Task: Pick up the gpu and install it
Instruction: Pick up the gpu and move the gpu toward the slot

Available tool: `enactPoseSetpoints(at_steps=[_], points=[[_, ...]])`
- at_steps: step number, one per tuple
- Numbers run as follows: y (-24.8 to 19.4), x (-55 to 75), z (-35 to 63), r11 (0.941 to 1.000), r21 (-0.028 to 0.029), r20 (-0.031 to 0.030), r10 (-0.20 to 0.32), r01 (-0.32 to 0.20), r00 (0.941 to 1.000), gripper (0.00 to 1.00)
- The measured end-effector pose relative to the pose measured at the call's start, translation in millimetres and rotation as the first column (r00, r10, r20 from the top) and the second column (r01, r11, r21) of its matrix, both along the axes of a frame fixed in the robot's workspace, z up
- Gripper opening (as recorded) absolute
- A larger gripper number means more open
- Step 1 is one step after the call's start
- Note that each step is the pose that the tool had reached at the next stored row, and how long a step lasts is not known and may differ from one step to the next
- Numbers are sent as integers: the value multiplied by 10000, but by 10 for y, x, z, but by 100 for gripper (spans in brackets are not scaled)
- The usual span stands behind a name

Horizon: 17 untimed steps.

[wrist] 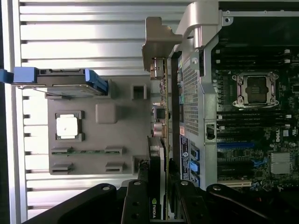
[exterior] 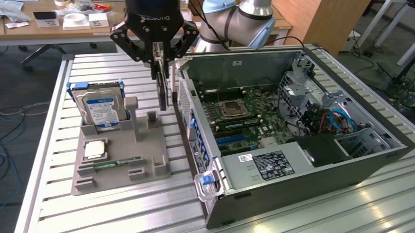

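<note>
The gpu (exterior: 163,92) is a thin dark card that hangs upright, edge-on, from my gripper (exterior: 157,60), whose fingers are shut on its top edge. It is lifted clear of the grey holder (exterior: 123,155), just outside the open computer case's side wall (exterior: 189,104). The motherboard (exterior: 240,114) with its blue slots (exterior: 230,141) lies inside the case. In the wrist view the gpu (wrist: 159,121) runs away from my gripper (wrist: 159,205), alongside the case wall (wrist: 191,93), and its silver bracket (wrist: 159,44) is at the far end.
On the grey holder stand a silver hard drive with a blue label (exterior: 100,109), a CPU (exterior: 95,149) and a green RAM stick (exterior: 113,163). All rest on a slatted aluminium table (exterior: 97,213). Desks and cables lie beyond the table's edges.
</note>
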State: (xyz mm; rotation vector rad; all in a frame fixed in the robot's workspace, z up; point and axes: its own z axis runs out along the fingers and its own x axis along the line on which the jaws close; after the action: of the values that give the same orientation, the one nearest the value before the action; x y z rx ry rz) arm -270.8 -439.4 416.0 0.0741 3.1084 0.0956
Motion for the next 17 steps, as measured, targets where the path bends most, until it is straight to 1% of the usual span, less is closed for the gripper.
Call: enactPoseSetpoints(at_steps=[7, 17], points=[[0, 169, 0, 10000, 31, 0, 0, 0, 10000, 27], [0, 385, 0, 10000, 48, -1, 0, 0, 10000, 27]])
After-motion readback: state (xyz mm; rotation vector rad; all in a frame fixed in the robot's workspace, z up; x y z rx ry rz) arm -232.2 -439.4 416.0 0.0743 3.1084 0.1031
